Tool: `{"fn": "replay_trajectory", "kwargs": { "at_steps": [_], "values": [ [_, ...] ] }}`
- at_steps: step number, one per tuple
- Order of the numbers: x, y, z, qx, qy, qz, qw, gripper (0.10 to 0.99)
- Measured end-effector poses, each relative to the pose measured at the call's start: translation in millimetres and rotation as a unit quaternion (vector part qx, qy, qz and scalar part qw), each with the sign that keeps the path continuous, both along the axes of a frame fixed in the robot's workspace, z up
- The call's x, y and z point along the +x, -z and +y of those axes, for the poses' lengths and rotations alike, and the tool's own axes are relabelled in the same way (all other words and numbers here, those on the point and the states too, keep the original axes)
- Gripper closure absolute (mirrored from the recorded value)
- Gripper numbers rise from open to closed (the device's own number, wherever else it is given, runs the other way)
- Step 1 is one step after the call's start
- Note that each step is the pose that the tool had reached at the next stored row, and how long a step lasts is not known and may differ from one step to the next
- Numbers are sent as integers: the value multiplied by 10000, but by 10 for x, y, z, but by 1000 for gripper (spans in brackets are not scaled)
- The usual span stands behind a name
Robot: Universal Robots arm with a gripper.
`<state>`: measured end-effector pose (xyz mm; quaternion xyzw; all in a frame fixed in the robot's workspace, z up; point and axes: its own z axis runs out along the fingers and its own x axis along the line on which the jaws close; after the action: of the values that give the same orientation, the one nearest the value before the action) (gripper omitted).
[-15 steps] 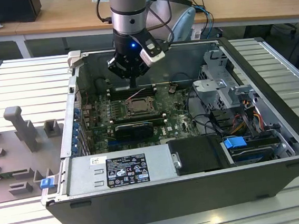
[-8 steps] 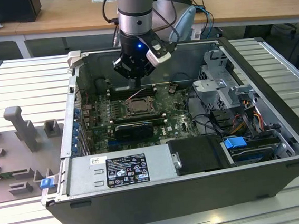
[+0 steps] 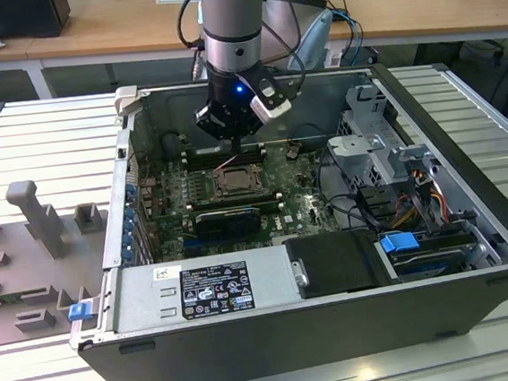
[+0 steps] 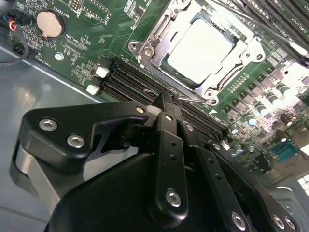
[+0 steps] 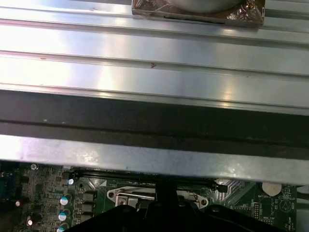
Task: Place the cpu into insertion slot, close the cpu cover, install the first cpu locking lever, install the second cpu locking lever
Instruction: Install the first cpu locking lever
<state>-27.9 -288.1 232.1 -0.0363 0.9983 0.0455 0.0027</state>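
Tool is hovering clenched beside the cpu cover, lying shut over the cpu; fingertips are partly hiding a locking lever.

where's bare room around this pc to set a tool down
Bare ribbed table lies at the exterior view's upper left, beyond the grey fixture blocks, and outside the case on that view's right. Inside is crowded: the gripper hangs over the motherboard by the cpu; cables and the drive cage pack one end.
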Motion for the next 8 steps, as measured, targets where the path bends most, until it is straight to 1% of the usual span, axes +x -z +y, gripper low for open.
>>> {"fn": "replay_trajectory", "kwargs": {
  "at_steps": [2, 4, 8],
  "values": [
    [1, 27, 15, 1, 6, 0, 10000, 980],
    [4, 80, 21, 1, 8, 0, 10000, 980],
    [42, 109, 26, 1, 9, 0, 10000, 980]
  ]
}}
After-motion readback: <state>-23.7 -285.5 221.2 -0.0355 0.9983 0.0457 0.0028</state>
